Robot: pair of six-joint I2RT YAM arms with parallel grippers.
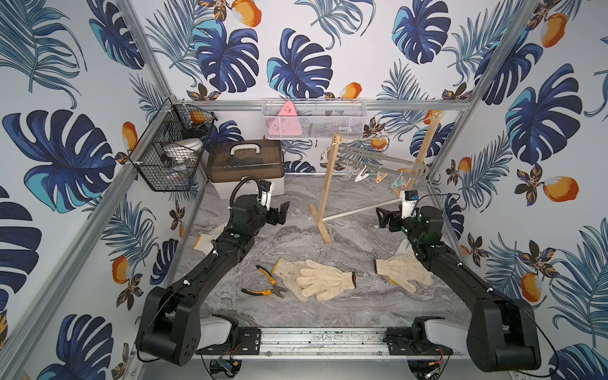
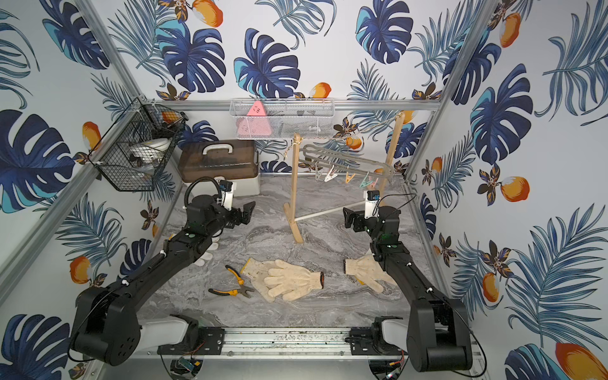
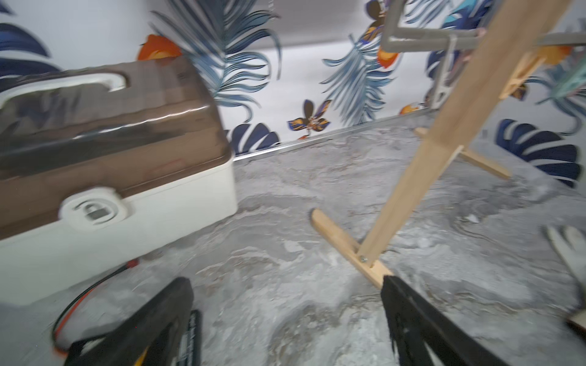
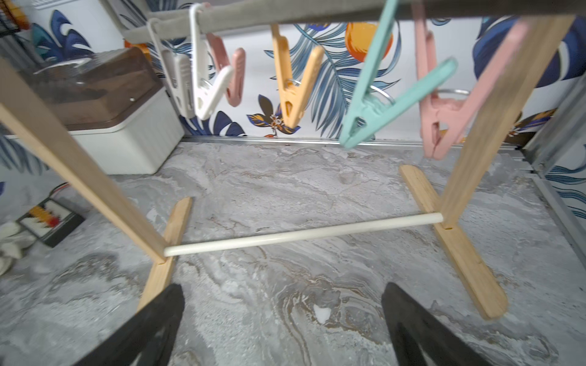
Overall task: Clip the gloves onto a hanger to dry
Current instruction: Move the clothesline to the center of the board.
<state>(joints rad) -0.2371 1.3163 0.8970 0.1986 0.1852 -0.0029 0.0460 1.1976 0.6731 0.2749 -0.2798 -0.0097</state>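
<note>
While both arms hang over the worktop [image 1: 296, 237], nothing of the job looks done yet. Noted: the left end effector [image 1: 281, 212] has its jaws spread wide and empty, aimed toward the wooden rack [image 1: 324, 197]. The right end effector [image 1: 382, 217] is likewise wide apart with nothing between its fingers; its wrist view shows only bare marble there. A grey hanger [image 1: 378, 161] hangs on the rack, above and just ahead of the right end effector. Its pegs [image 4: 293, 85], white, pink, orange, green and pink, all dangle shut and bare. As for the gloves [image 1: 324, 279], an overlapping pair lies flat behind and between the two end effectors, toward the arm bases. Another glove [image 1: 399, 268] sits behind the right end effector, partly under that forearm. One more [image 1: 205, 241] peeps from beneath the left arm; others may be hidden. One pair of pliers [image 1: 268, 274] lies just beside the central pair. Judgement: every glove is left to lift, carry and clip. No legible writing anywhere; the sole mark is a padlock symbol on the latch [image 3: 95, 210] of the storage box [image 1: 246, 164], just ahead of the left end effector.
</note>
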